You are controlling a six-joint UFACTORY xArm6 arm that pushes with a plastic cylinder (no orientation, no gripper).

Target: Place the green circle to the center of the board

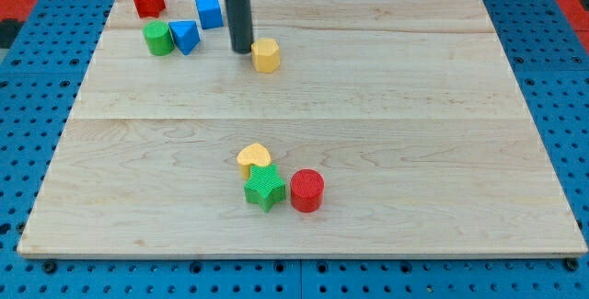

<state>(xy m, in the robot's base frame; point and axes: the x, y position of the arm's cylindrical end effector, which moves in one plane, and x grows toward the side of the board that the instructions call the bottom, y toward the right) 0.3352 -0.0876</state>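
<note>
The green circle [158,39] stands near the board's upper left, touching a blue triangle [185,36] on its right. My tip [241,50] is down on the board to the right of that pair, a short gap from the blue triangle. It sits just left of a yellow hexagon [266,55], close to touching it. The dark rod rises from the tip to the view's top.
A red star [147,0] and a blue cube [210,11] lie at the upper left. Below the board's middle a yellow heart [254,158], a green star [263,188] and a red circle [306,190] cluster together. The wooden board [414,106] rests on blue pegboard.
</note>
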